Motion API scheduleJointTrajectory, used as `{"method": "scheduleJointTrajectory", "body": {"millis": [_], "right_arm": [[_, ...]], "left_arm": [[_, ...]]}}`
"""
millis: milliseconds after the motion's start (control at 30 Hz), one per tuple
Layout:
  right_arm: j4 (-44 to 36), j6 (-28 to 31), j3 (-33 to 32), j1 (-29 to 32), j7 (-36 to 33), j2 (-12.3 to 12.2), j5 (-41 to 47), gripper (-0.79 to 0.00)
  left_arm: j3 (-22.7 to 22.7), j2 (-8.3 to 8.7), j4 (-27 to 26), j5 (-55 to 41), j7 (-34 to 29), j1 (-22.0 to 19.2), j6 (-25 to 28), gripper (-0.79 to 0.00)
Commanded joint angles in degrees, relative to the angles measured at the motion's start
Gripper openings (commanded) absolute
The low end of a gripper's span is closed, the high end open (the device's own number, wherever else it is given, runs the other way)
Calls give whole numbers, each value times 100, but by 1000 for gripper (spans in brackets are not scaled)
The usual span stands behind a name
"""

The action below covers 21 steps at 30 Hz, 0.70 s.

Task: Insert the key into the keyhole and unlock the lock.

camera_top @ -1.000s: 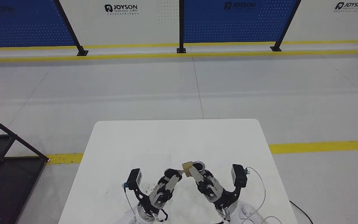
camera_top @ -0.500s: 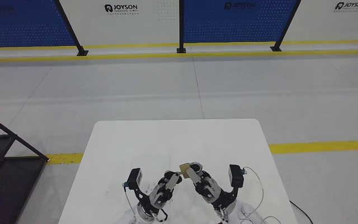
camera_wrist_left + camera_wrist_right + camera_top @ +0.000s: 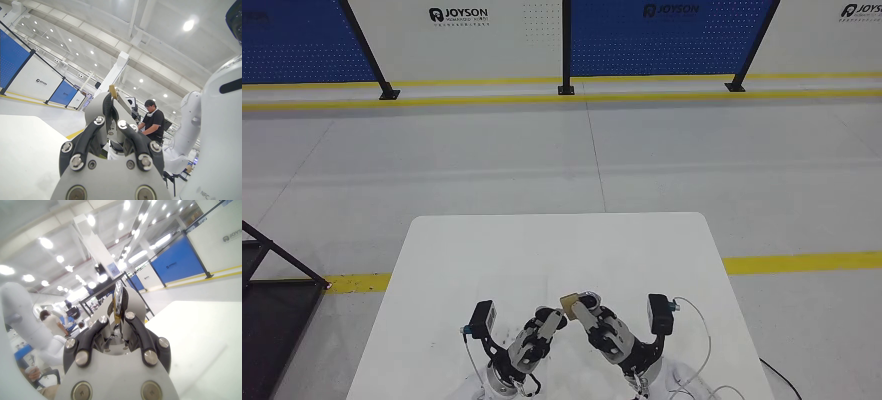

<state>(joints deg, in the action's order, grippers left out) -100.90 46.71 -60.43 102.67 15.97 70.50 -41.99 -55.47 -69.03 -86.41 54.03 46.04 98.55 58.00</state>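
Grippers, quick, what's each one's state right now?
Left gripper: closed, contents cannot be told.
Right gripper: closed on the lock.

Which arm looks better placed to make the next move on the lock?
Probably the left: the left gripper, shut, sits close beside the brass lock. The right gripper is clamped on that lock, so it should just hold steady.

From above, the lock [image 3: 569, 299] is too small to show its keyhole.
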Motion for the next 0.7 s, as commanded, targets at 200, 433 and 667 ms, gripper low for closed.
{"method": "scheduleJointTrajectory", "body": {"millis": [200, 433, 667], "right_arm": [[-14, -35, 11, -9, -76, -13, 0, -785], [-27, -41, -11, 1, -153, -32, 100, -785], [-67, -48, -43, 19, -327, -60, 263, -785]], "left_arm": [[-41, -24, -18, 166, 8, 12, -145, -785], [-90, -45, -56, 479, 230, 52, -383, -785], [-87, -61, -22, 789, 437, 62, -537, -785]]}}
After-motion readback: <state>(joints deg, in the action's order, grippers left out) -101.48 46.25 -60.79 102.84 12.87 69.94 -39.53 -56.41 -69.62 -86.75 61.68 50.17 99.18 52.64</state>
